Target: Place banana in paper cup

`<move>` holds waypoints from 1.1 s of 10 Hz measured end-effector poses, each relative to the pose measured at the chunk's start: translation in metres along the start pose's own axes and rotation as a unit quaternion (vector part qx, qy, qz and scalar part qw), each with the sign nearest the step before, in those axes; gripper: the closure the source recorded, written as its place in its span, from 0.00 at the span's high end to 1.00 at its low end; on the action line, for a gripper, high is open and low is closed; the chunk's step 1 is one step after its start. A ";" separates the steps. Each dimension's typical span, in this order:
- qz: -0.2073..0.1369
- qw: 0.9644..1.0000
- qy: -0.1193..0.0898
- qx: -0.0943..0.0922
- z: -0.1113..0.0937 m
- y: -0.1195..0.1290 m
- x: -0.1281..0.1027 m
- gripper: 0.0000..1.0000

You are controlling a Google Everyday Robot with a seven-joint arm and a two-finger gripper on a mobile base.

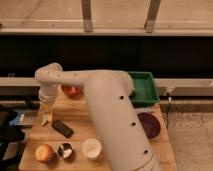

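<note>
The banana [46,119] is a pale yellow shape at the left of the wooden table, right under my gripper [47,111]. The gripper points steeply down at the banana's top, and the wrist hides part of the banana. The white paper cup [92,148] stands upright near the table's front edge, right of the gripper and well apart from it. My big white arm [110,115] crosses the middle of the view.
A red-yellow apple [44,152] and a shiny metal cup [65,150] stand at the front left. A black flat object [62,128] lies beside the banana. A purple bowl [149,124] is at the right, a green tray [145,87] at the back right, and an orange thing [71,90] behind the arm.
</note>
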 end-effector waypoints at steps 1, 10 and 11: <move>0.007 1.000 -0.025 0.006 -0.020 -0.007 0.007 0.00; 0.051 0.992 -0.108 0.031 -0.105 -0.037 0.106 0.00; 0.054 0.990 -0.127 0.018 -0.112 -0.038 0.121 0.00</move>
